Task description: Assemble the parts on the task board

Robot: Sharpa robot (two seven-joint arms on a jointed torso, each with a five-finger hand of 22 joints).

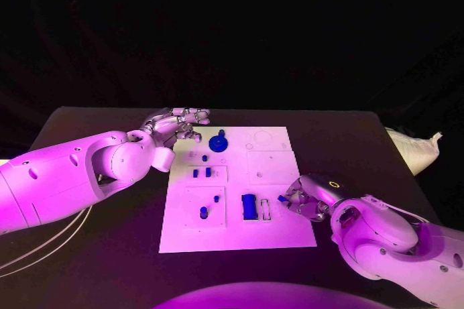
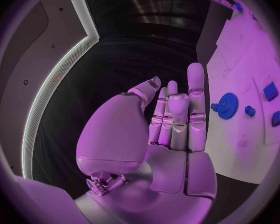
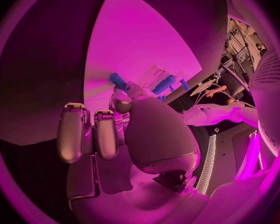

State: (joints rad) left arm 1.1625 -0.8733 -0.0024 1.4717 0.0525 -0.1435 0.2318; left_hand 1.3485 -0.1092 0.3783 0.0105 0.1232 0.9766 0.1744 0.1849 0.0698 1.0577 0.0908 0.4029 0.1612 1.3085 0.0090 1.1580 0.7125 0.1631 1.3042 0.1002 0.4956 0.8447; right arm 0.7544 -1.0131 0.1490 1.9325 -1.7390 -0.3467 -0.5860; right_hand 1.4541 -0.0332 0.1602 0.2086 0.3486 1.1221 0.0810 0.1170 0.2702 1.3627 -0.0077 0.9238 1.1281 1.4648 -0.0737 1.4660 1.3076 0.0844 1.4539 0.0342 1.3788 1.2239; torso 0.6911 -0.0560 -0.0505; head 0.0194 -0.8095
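The white rectangular task board point(image 1: 275, 232) lies flat at the centre of the black tabletop point(image 1: 87, 125).

Left hand: the silver left hand point(image 1: 179, 127) sits at the board's 11 o'clock corner, just beside its edge. In the left wrist view its fingers point(image 2: 196, 97) stand extended side by side and hold nothing.

Right hand: the silver right hand point(image 1: 308, 198) is over the board's 3 o'clock edge. A small blue cylindrical peg point(image 1: 282, 199) is pinched at its fingertips; in the right wrist view the same peg point(image 3: 117, 80) projects from between the thumb and a finger, well above the white board surface. The other fingers are curled downward.

Parts on the board:
- A blue toothed gear wheel point(image 1: 219, 144) stands at about 12 o'clock, near the left hand.
- Two small blue blocks point(image 1: 201, 173) lie at 10 o'clock from the board centre.
- Two small blue pieces point(image 1: 210, 206) lie in the square panel at 8 o'clock.
- A long blue rectangular bar point(image 1: 249, 206) lies at 6 o'clock from the board centre, just beside the right hand's fingertips at their 9 o'clock side.
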